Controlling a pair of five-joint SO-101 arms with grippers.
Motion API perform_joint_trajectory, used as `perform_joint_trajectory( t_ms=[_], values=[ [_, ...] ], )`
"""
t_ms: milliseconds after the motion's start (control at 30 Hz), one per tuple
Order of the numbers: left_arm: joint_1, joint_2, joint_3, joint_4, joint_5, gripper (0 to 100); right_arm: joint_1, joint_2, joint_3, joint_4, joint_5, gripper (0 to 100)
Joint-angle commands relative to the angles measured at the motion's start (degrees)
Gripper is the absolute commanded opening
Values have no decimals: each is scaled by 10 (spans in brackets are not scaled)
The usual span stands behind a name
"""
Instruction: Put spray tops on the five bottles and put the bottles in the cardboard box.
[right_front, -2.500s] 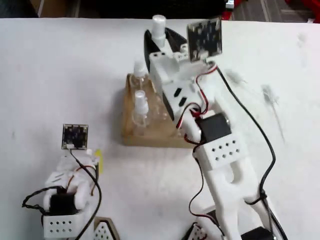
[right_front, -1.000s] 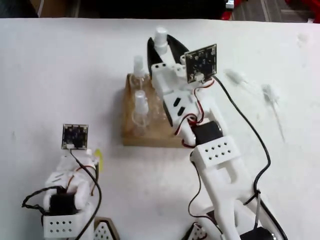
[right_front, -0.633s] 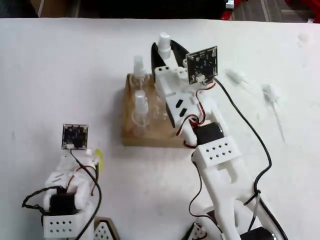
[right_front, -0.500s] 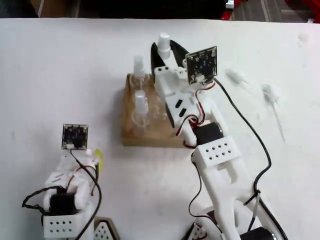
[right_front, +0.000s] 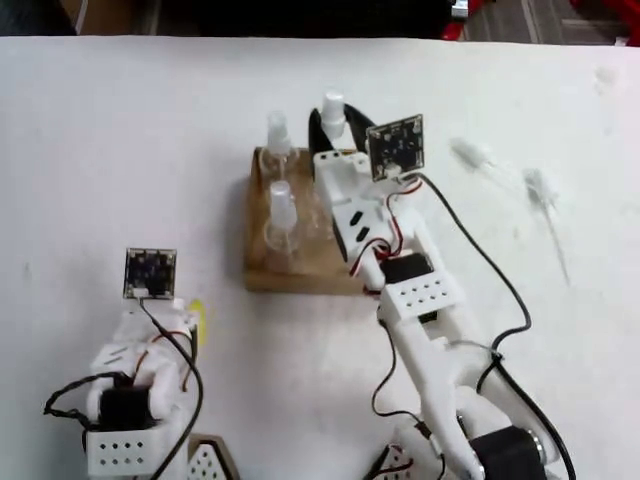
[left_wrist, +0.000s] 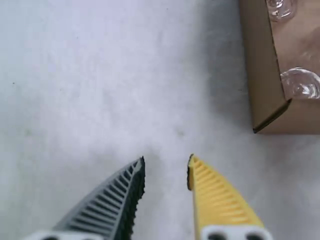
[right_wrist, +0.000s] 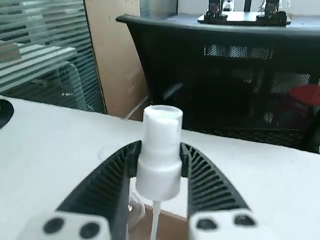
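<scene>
- My left hand (left_wrist: 166, 165) hangs released over the bare surface (left_wrist: 75, 75), with the cardboard box (right_front: 258, 272) near its 2 o'clock.
- Two capped bottles (right_front: 281, 208) stand inside the box.
- My right hand (right_wrist: 160, 150), clenched on a spray top (right_wrist: 162, 125), has drawn back from 12 o'clock to the box's far edge. I judge that seating the top on a bottle comes next.

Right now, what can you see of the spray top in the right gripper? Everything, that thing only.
The spray top is white and plastic-looking: a round cap on a wider collar, with a thin dip tube hanging below. It stands upright, clamped at the collar between the right gripper's black ribbed fingers. In the high view it sits above the far end of the cardboard box. It is not screwed onto anything.
</scene>
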Motion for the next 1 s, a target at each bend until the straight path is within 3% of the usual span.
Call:
perform_joint_trajectory(
  t_ms=[0, 833, 967],
  values=[
    [-3, -6, -2, 3, -6, 135, 7, -3, 7, -15, 11, 16],
    [-3, -6, -2, 3, -6, 135, -23, -3, 65, -14, 11, 22],
    [-3, -6, -2, 3, -6, 135, -22, -3, 66, -13, 11, 101]
  ],
)
